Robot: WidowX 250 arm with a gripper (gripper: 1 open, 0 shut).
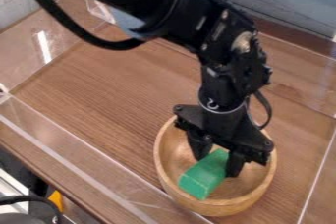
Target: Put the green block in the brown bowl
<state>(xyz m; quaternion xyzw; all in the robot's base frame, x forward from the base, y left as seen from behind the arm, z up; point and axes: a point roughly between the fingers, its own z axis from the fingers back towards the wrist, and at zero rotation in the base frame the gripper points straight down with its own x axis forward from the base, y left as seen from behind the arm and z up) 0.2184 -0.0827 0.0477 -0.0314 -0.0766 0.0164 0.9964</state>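
- The small bright green rectangular block (203, 178) lies inside the round tan wooden bowl (171, 154).
- The black gripper (221, 161) stands spread, released; lift straight up, clear of the rim.

Wood-grain table (105, 90) carries brown bowl (168, 161) near front edge; clear panels, seemingly acrylic, along sides.

One green block (203, 179), one brown bowl (262, 195), one black robot arm (197, 31) with one gripper (221, 161) of two fingers (241, 159), one wooden table (105, 95), one clear surrounding wall (53, 135)
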